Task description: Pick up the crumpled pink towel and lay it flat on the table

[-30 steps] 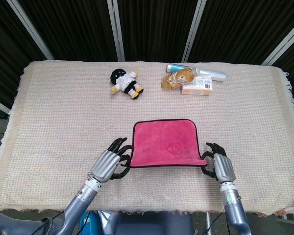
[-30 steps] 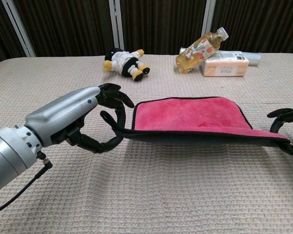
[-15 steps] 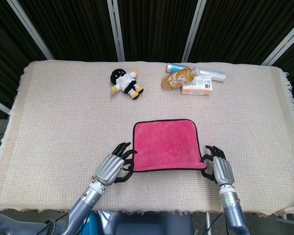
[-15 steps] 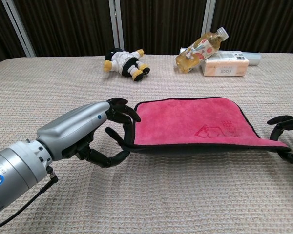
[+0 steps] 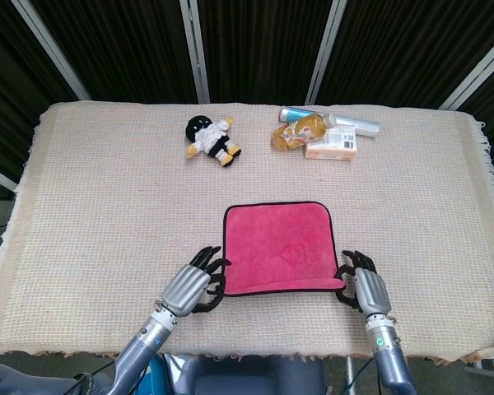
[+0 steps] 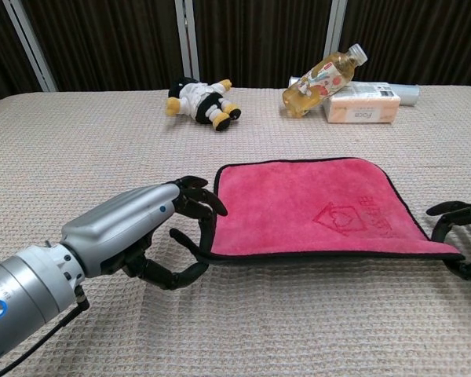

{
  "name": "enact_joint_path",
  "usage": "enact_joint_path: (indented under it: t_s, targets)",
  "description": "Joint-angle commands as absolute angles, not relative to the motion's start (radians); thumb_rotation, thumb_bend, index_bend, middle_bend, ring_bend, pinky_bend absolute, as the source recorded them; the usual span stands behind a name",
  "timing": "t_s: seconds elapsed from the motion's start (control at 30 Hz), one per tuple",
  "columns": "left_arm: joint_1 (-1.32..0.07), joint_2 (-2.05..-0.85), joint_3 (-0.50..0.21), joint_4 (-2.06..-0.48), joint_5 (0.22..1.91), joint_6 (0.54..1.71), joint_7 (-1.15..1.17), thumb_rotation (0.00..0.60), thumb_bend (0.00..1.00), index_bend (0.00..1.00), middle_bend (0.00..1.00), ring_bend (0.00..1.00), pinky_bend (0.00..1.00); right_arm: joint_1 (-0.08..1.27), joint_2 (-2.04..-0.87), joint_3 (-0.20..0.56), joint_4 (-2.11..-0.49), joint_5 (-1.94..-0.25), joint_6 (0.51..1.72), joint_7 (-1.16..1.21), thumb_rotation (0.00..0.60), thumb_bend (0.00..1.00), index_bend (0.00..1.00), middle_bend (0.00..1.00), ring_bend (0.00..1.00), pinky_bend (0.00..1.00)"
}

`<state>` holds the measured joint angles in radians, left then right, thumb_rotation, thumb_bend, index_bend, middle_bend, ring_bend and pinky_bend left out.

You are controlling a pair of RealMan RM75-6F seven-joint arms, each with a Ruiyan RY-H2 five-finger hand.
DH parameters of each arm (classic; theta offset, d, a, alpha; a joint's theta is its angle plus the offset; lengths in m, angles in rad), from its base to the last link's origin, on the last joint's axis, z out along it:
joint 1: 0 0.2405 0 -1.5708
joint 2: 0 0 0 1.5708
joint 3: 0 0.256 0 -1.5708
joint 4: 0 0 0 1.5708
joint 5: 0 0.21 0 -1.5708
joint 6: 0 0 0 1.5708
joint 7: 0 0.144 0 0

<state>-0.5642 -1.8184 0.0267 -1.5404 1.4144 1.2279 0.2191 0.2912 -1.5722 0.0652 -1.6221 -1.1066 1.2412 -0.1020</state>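
The pink towel (image 5: 280,247) (image 6: 306,208) lies spread out, nearly flat, on the woven table cover near the front edge. Its black-trimmed near edge is still a little raised. My left hand (image 5: 193,288) (image 6: 133,232) pinches the near left corner between thumb and fingers. My right hand (image 5: 364,288) (image 6: 463,236) holds the near right corner, and it is mostly cut off at the right border of the chest view.
A black and white plush toy (image 5: 210,138) (image 6: 198,96) lies at the back centre. At the back right are a tea bottle (image 5: 300,132) (image 6: 326,72), a small box (image 5: 331,146) (image 6: 365,106) and a silver tube (image 5: 346,122).
Both hands have drawn back toward the front edge and sunk lower, pulling the towel's near edge with them. The towel now lies flatter on the table.
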Motion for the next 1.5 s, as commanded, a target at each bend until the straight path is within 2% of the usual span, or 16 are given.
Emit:
enact_joint_path:
  t_s: [0.03,0.27,0.53,0.63,0.7,0.8,0.9,1.23,1.5]
  targets:
    - [-0.562,-1.818,0.022,-1.539,1.411,1.219,0.220,0.600,0.61,0.57,0.20,0.00,0.00,0.289,-1.574,0.068,-1.619,-1.106,1.240,-0.105,0.600,0.55,0.65,0.16,0.00,0.00]
    - [-0.559,-1.819,0.012,-1.525,1.393,1.184,0.219,0.600,0.60,0.57,0.20,0.00,0.00,0.292,-1.582,0.082,-1.601,-1.085,1.219,-0.120,0.600,0.55,0.65,0.16,0.00,0.00]
    - [-0.558,-1.818,0.004,-1.511,1.371,1.148,0.222,0.600,0.49,0.53,0.18,0.00,0.00,0.295,-1.586,0.087,-1.584,-1.066,1.189,-0.131,0.600,0.55,0.54,0.15,0.00,0.00]
    - [-0.559,-1.816,0.005,-1.512,1.366,1.134,0.222,0.600,0.44,0.50,0.16,0.00,0.00,0.294,-1.585,0.084,-1.582,-1.069,1.182,-0.131,0.600,0.55,0.44,0.09,0.00,0.00]
    - [-0.560,-1.812,0.005,-1.515,1.363,1.123,0.222,0.600,0.42,0.46,0.15,0.00,0.00,0.294,-1.583,0.080,-1.580,-1.080,1.178,-0.128,0.600,0.55,0.31,0.03,0.00,0.00]
    - [-0.561,-1.805,0.007,-1.522,1.364,1.110,0.214,0.600,0.39,0.36,0.14,0.00,0.00,0.290,-1.580,0.072,-1.575,-1.101,1.179,-0.121,0.600,0.55,0.15,0.00,0.00,0.00]
    - [-0.560,-1.795,0.010,-1.528,1.371,1.104,0.203,0.600,0.38,0.26,0.13,0.00,0.00,0.285,-1.576,0.064,-1.572,-1.120,1.184,-0.119,0.600,0.52,0.08,0.00,0.00,0.00]
    - [-0.545,-1.728,0.017,-1.584,1.386,1.106,0.162,0.600,0.36,0.23,0.11,0.00,0.00,0.249,-1.551,0.034,-1.605,-1.195,1.236,-0.100,0.600,0.51,0.00,0.00,0.00,0.00]
    - [-0.490,-1.609,0.026,-1.678,1.436,1.200,0.091,0.600,0.36,0.23,0.10,0.00,0.00,0.220,-1.502,0.022,-1.643,-1.271,1.294,-0.069,0.600,0.49,0.00,0.00,0.00,0.00]
